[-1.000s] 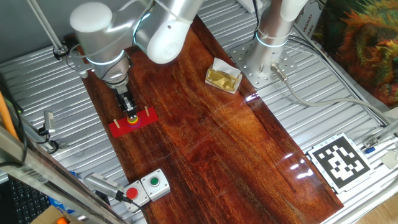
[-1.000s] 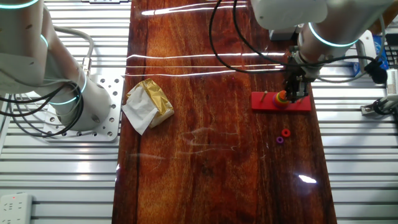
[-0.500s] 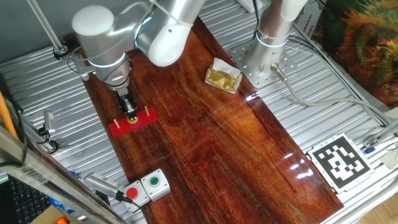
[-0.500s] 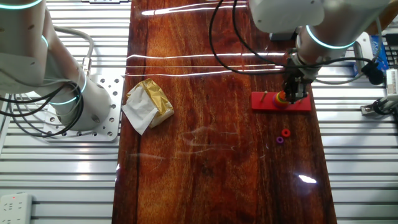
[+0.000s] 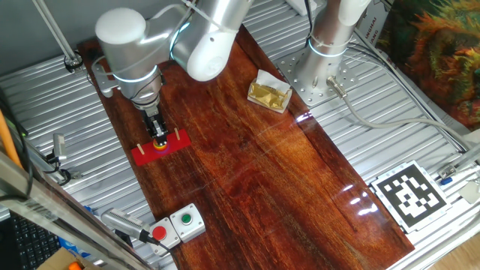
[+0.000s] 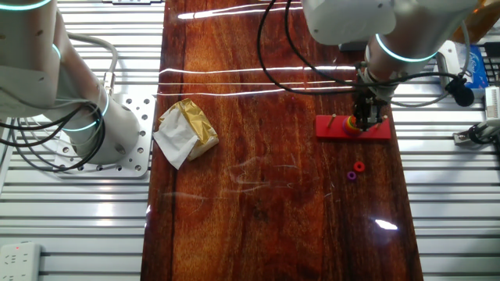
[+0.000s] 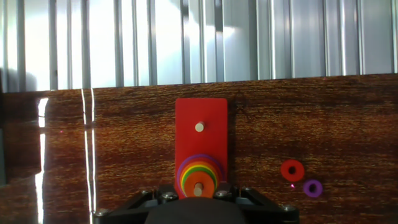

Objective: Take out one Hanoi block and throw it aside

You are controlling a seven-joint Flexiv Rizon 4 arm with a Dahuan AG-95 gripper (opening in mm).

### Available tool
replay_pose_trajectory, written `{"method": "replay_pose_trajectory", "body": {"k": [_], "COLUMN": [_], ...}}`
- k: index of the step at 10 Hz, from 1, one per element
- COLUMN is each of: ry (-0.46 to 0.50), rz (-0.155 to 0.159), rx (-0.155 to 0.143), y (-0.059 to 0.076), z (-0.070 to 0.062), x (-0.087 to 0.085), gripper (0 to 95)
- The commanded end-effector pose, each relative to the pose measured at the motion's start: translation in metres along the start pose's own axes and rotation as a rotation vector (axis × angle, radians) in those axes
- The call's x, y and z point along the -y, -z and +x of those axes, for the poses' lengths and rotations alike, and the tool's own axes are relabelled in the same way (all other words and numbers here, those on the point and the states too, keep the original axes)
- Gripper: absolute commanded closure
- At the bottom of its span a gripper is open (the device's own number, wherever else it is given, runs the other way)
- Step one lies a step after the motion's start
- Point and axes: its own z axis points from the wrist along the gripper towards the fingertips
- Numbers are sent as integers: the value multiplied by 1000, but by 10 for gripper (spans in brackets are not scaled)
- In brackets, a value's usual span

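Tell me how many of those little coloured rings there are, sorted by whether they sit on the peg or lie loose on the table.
On the peg, stacked on the red base: 5 clearly seen, namely orange ring, yellow ring, green ring, another ring of unclear colour, purple ring.
Loose on the wooden table: 2, namely red ring, purple ring.
Total: 7

A long glossy reddish-brown wooden worktop (image 5: 262, 161) lies on a ribbed silver metal bench (image 6: 78, 226), catching bright streaks of overhead light. A black-and-white square marker tag (image 5: 409, 195) sits on the ribs, and orange-green patterned fabric (image 5: 439, 45) fills one corner
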Motion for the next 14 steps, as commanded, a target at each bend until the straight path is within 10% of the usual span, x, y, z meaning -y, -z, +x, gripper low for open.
{"method": "replay_pose_trajectory", "body": {"k": [1, 14], "ry": [5, 6], "rz": [6, 1], "rx": [7, 23], "y": [-2, -6], "z": [0, 1], "x": [1, 1], "gripper": [570, 570]}}
